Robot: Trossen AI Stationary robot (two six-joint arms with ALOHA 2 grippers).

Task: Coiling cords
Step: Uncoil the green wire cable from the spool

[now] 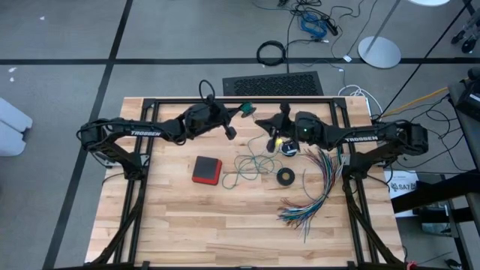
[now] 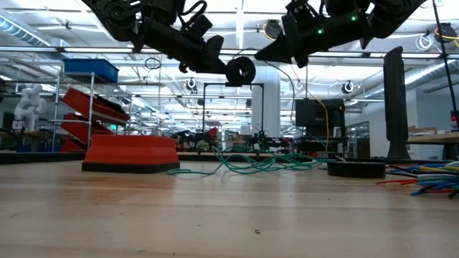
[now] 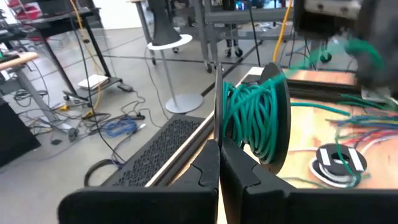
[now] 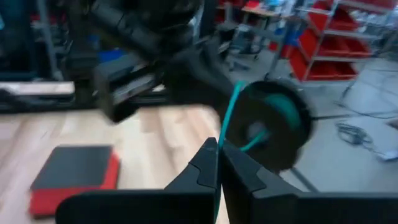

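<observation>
Coiling station, both arms raised over the far edge of the table (image 1: pixel 172 225).

Left gripper (image 3: pixel 218 148): fingers pressed together on the thin edge of a black spool (image 3: pixel 279 106), held clear above the wood. Teal-green cord (image 3: pixel 249 121) wound in many turns round the spool's core, just beyond the fingertips. Same spool in the low view (image 2: pixel 240 70), hanging between the two arms, high over the tabletop.

Right gripper (image 4: pixel 217 148): fingers closed on a single strand of the teal-green cord (image 4: pixel 231 109), the strand running straight from the fingertips up to the spool (image 4: pixel 283 127) close ahead. In the high view, right gripper (image 1: pixel 264 124) just beside the left gripper (image 1: pixel 238 112), apart from it.

Remainder of the teal-green cord (image 1: pixel 251 165) in loose loops on the wood below and between the grippers, seen low as a tangle (image 2: pixel 262 163).

Round black-and-white piece (image 1: pixel 289 148) flat on the table under the right arm, near the loose loops.

Bystanders: red box (image 1: pixel 207 169) left of the loops; black tape ring (image 1: pixel 286 177) to their right; fanned multicoloured wires (image 1: pixel 315 187) farther right.
</observation>
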